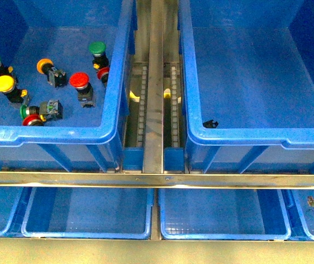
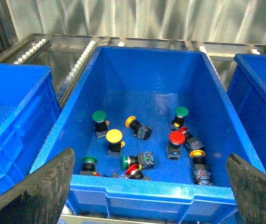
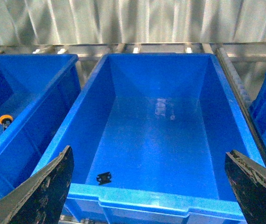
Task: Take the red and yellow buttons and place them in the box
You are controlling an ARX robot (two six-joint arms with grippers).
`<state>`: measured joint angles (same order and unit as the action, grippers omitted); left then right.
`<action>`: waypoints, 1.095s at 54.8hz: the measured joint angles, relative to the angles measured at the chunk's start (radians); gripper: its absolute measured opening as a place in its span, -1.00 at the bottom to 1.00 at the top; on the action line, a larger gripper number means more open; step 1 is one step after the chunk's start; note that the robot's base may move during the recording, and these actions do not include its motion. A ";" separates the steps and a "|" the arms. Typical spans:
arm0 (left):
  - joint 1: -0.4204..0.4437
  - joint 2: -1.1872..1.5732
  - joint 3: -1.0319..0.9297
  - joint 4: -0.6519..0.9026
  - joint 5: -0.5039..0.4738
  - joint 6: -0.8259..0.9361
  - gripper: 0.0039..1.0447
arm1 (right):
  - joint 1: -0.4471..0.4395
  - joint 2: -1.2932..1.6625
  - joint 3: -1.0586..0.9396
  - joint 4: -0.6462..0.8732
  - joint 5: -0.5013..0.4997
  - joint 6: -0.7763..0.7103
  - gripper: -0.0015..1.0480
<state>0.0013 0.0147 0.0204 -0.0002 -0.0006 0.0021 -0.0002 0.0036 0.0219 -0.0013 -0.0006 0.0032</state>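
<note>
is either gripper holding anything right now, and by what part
Nothing is held. The left gripper and the right gripper are both wide open and empty.

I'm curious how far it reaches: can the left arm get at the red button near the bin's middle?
Probably yes. Its jaws hang wide open above the open-topped bin, and nothing covers the red button, though another button lies close beside it.
</note>
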 joint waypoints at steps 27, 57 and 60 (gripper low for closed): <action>0.000 0.000 0.000 0.000 0.000 0.000 0.85 | 0.000 0.000 0.000 0.000 0.000 0.000 0.87; 0.000 0.000 0.000 0.000 0.000 0.000 0.85 | 0.000 0.000 0.000 0.000 0.000 0.000 0.87; 0.000 0.000 0.000 0.000 0.000 0.000 0.85 | 0.000 0.000 0.000 0.000 0.000 0.000 0.87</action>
<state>0.0013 0.0147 0.0204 -0.0002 -0.0006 0.0021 -0.0002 0.0036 0.0219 -0.0013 -0.0006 0.0029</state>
